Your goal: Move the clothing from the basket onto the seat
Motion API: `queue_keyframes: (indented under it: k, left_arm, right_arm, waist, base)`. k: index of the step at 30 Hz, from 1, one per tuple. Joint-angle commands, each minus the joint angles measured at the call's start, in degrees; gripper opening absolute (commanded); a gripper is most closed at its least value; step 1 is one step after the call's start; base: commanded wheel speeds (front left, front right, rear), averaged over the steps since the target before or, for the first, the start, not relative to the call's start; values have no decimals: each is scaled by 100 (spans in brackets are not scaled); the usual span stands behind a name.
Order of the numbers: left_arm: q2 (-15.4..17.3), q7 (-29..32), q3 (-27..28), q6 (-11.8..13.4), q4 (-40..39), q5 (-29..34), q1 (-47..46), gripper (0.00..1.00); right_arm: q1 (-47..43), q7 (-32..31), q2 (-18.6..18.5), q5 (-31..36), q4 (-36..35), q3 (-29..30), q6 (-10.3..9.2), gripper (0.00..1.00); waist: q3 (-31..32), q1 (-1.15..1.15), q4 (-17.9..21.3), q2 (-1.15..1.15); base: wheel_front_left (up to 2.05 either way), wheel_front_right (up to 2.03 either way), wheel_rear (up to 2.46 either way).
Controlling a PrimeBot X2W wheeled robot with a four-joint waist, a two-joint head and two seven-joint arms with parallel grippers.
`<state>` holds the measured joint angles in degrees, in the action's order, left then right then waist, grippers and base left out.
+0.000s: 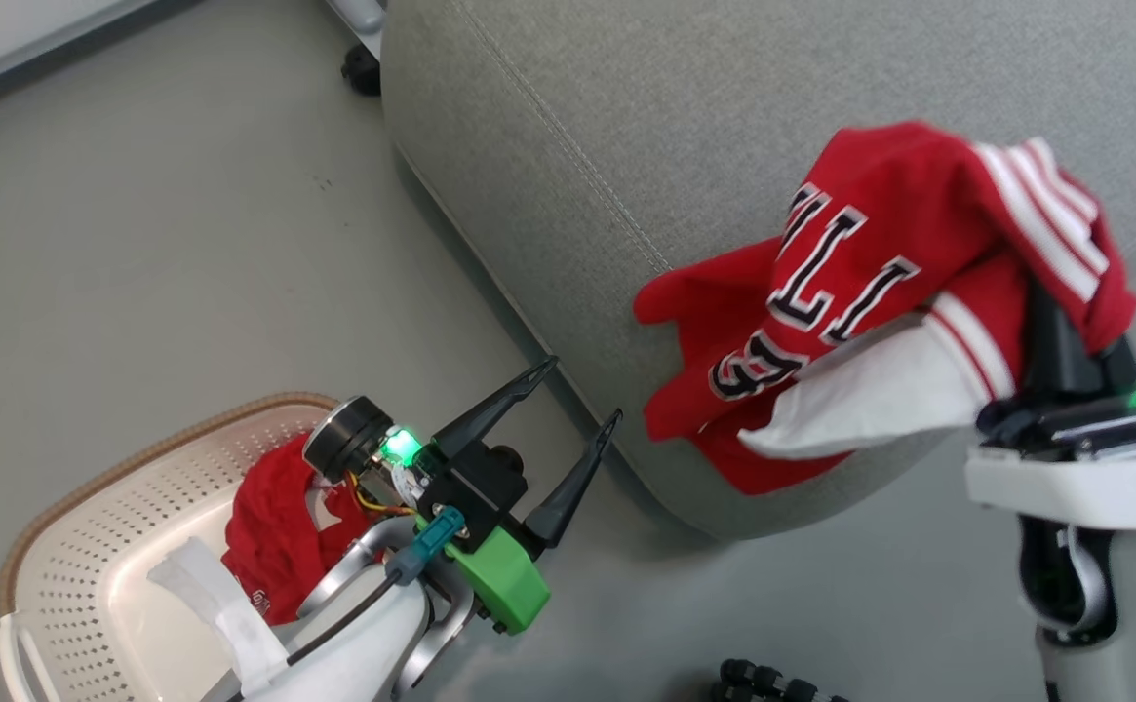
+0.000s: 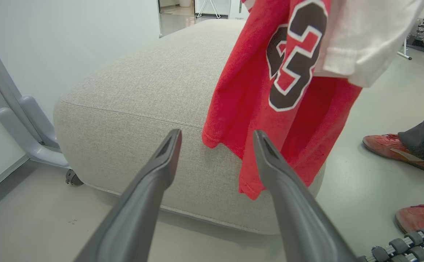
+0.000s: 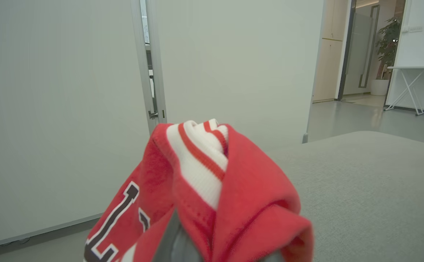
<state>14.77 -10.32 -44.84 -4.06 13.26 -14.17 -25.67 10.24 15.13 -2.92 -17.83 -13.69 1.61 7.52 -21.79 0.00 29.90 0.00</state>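
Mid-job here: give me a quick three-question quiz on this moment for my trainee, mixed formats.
1. True or false: the left gripper is open and empty.
2. By the seat, the jersey in the right gripper is: A lying flat on it; B dangling at its edge; C on the floor.
3. Fill in: another red garment lies in the ____.
Key: 1 true; 2 B; 3 basket.

Red jersey [image 2: 233,91]: dark no. "3", pt of "2"; "LL" letters, rest unclear.
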Motion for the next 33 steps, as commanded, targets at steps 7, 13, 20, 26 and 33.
queue_keyframes:
  k: [7, 13, 20, 26, 33]
  left_arm:
    - [169, 214, -150, -95, -335, 160, -366, 100]
    - [254, 355, -289, -179, -719, 275, -672, 100]
    - [356, 534, -434, -240, -1069, 368, -1000, 100]
    - [337, 666, -585, -273, -1120, 324, -1210, 100]
    - [253, 606, -774, -304, -1008, 182, -1312, 100]
  right_arm:
    - [1292, 4, -27, 491, -118, 896, -6, 0]
    - [2319, 4, -417, 688, 540, 1492, -6, 0]
    - [3294, 3, -755, 698, 2058, 1717, -6, 0]
    - [3919, 4, -941, 811, 3231, 1889, -6, 8]
    - [3792, 4, -842, 1211, 3585, 2020, -6, 100]
  waist:
    - [-1059, 0, 58, 0]
    - [-1592, 0, -378, 0]
    - [-2067, 0, -825, 0]
    - [-2357, 0, -1169, 0]
    - [-2357, 0, -1414, 0]
  base:
    - [0, 0, 0]
    - [0, 0, 0]
    - [0, 0, 0]
    - [0, 0, 0]
    - [0, 0, 0]
